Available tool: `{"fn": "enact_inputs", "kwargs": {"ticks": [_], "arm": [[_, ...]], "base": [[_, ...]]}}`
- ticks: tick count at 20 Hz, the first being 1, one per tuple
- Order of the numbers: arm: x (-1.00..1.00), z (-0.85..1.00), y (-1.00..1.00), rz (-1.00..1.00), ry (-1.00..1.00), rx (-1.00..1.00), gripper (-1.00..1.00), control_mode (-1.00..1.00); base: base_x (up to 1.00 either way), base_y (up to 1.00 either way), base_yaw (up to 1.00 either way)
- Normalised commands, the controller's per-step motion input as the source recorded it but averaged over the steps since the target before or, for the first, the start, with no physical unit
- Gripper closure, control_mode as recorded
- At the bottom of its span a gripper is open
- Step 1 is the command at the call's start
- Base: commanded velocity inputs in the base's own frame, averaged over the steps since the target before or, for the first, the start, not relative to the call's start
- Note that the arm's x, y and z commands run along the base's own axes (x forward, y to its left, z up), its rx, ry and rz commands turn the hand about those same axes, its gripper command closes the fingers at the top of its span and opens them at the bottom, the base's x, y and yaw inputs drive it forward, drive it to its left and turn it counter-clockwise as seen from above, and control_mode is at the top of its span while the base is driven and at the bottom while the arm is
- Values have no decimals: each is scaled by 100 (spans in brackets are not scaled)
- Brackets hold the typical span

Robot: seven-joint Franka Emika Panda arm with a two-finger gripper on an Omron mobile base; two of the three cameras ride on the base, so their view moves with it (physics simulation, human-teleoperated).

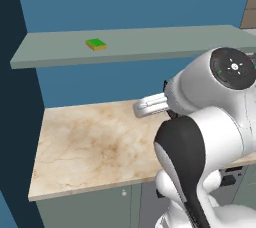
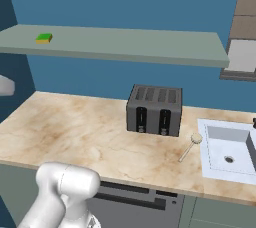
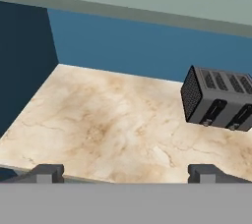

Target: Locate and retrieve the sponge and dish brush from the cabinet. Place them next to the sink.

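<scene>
We see the sponge (image 2: 44,38) on the left of the cabinet (image 2: 150,47) shelf; on the counter (image 2: 75,132), toaster (image 2: 154,110), brush (image 2: 190,146) beside the sink (image 2: 227,153).

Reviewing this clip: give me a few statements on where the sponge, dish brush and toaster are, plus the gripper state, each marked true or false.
1. The sponge lies on the cabinet shelf. True.
2. The dish brush lies inside the sink. False: it lies on the counter between the toaster and the sink.
3. The gripper holds the sponge. False: its jaws are open and empty.
4. The toaster stands on the counter. True.
</scene>
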Motion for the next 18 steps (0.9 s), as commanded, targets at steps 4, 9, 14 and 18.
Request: {"fn": "enact_inputs", "kwargs": {"ticks": [4,9,14,18], "arm": [[-4,3,39,15,1,12,-100,-100],[16,7,26,13,16,9,-100,-100],[25,6,6,-3,6,-3,-100,-100],[8,22,9,-9,-7,-9,-100,-100]], "base": [[0,0,0],[0,0,0],[0,0,0],[0,0,0]]}}
